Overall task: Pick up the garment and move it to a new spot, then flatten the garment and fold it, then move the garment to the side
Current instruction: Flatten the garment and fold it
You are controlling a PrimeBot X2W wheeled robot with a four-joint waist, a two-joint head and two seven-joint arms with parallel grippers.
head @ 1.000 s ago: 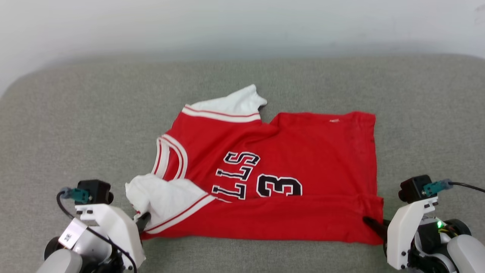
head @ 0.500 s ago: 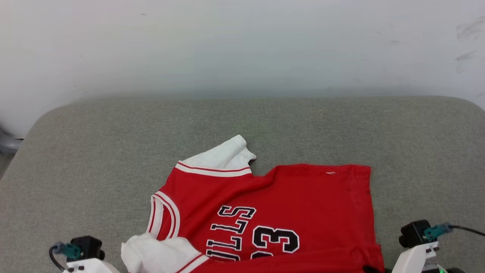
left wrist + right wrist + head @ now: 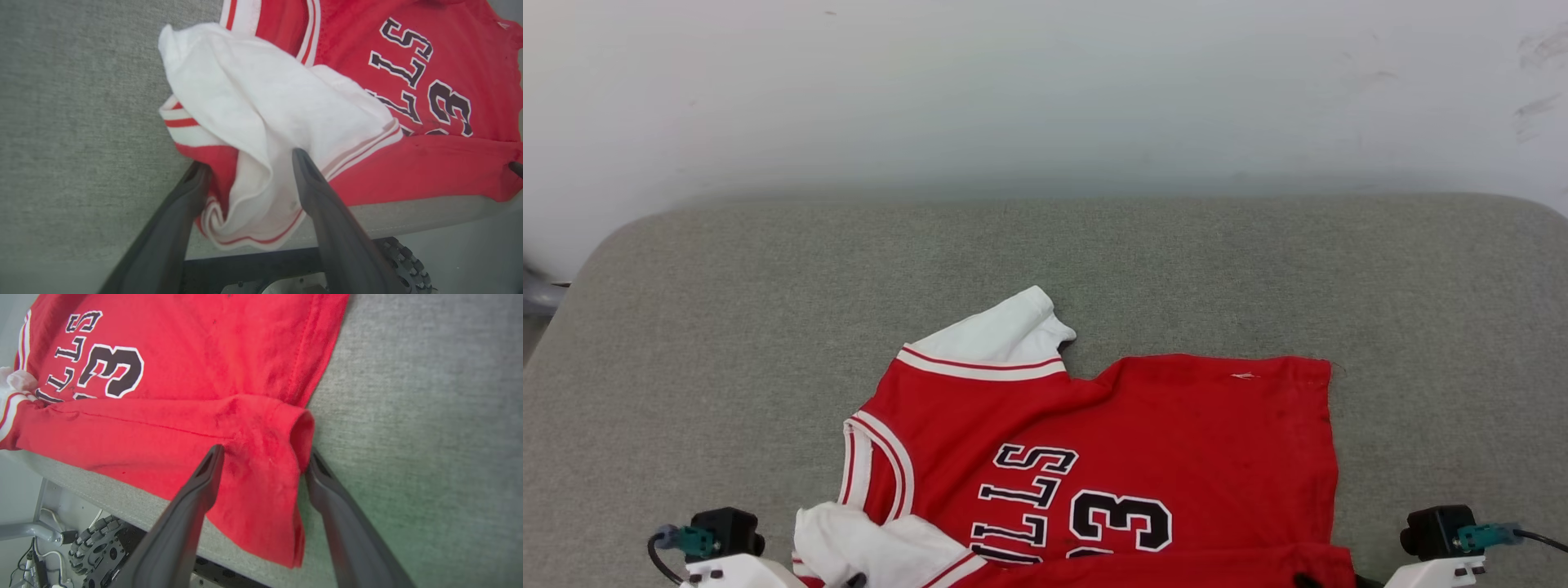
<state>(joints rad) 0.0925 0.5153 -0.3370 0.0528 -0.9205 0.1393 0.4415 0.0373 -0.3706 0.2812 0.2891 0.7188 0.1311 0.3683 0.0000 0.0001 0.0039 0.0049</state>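
Okay, garment [image 3: 1176, 433] lies at the near edge of the grey desk [image 3: 1045, 261]; left fingers [image 3: 318, 196] spread wide astride its bunched white sleeve, right fingers [image 3: 202, 486] spread astride the folded hem corner, neither clamping cloth.

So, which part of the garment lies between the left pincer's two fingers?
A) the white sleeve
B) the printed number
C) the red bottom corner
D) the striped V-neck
A: the left wrist view shows the bunched white sleeve of the garment between the spread fingers of the left pincer.
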